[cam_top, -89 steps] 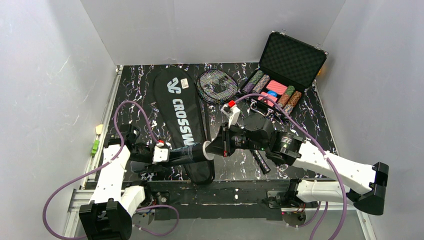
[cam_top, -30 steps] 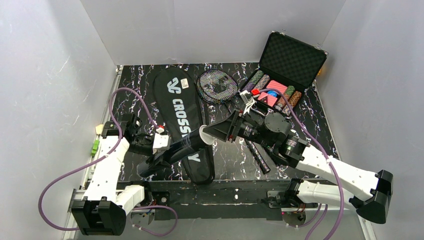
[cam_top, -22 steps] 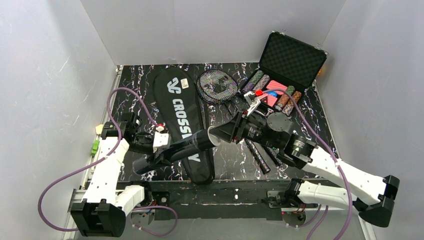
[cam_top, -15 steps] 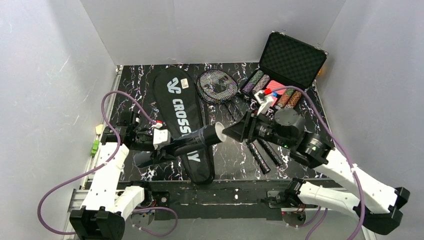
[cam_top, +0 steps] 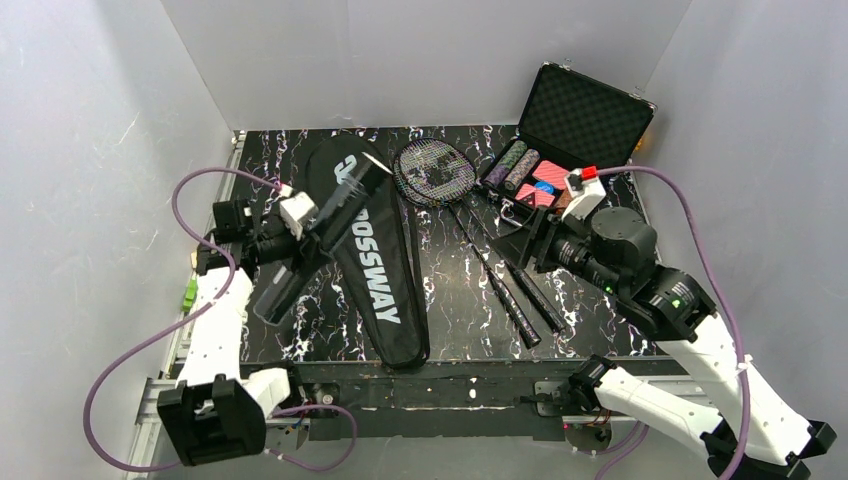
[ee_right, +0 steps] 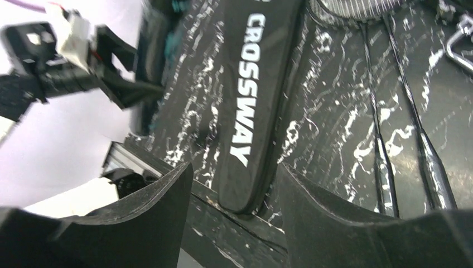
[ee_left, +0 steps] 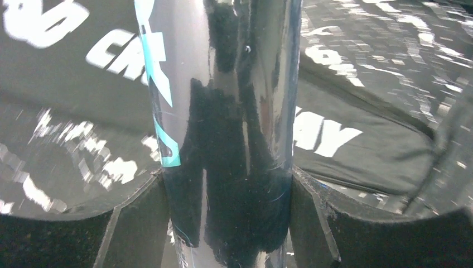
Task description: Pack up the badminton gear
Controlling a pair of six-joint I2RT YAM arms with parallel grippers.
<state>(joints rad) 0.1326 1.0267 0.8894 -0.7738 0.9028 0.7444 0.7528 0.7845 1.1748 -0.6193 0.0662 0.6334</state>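
Observation:
My left gripper (cam_top: 312,235) is shut on the clear tube (cam_top: 345,200) and holds it aloft, slanted over the top of the black CROSSWAY racket bag (cam_top: 378,275). In the left wrist view the tube (ee_left: 223,111) fills the gap between the two pads, with the gripper (ee_left: 226,220) pressed on both sides. My right gripper (cam_top: 508,243) hovers open and empty right of the two rackets (cam_top: 433,171). Its wrist view shows the open gripper (ee_right: 234,215), the bag (ee_right: 256,84) and the racket shafts (ee_right: 380,139). The tube's lid cannot be made out.
An open black case (cam_top: 585,115) with coloured poker chips stands at the back right, just behind my right wrist. Racket handles (cam_top: 528,318) lie near the front edge. Small green and cream items (cam_top: 190,290) sit off the left rim. White walls surround the table.
My right gripper has let go of the tube's end, opened wider and drawn back to the right. The left arm has swung the tube up and away to the far left.

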